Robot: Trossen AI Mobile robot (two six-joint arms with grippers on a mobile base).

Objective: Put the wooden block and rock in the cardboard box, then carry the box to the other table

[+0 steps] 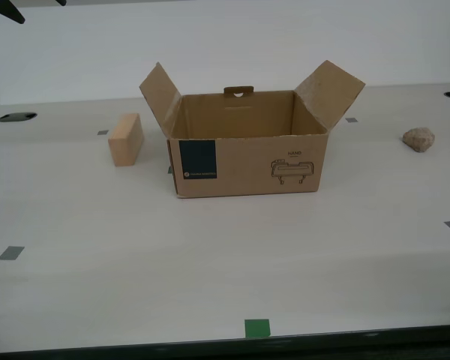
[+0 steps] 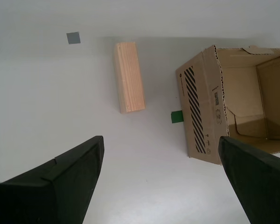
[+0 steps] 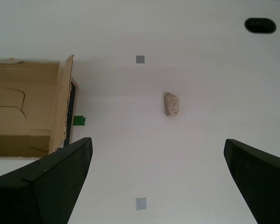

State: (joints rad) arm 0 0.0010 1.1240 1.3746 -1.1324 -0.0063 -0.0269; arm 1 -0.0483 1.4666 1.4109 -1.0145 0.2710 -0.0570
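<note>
Right, the box (image 1: 247, 146) sits mid-desk in the exterior view, top open, side flaps splayed up and out, a small tab w/ a cut-out standing on the far rim. Front face shows a dark blue label (image 1: 198, 160) and a line drawing (image 1: 292, 169). Inside looks bare as far as visible.

Block (image 1: 126, 139) is on the desk (image 1: 225, 255) at about 9 o'clock from the box in the exterior view, near but apart, lying on a long face. Rock (image 1: 418, 139) is at 3 o'clock from the box, well apart, alone on the desk.

My first tool (image 3: 158, 186) hangs above the desk, released, jaws wide apart, nothing between them; the rock shows beyond the gap, box to one side. My second tool (image 2: 161, 179) is likewise released, jaws spread wide over bare desk, w/ block and a striped box end ahead of it. Neither tool touches anything.

Grey tape squares (image 1: 10, 253) dot the desk; a green one (image 1: 257, 328) is at the near edge, 6 o'clock from the box. A dark oval hole (image 1: 17, 117) sits in the desk beyond the block. Another green bit (image 2: 177, 116) pokes out beside the box base.
</note>
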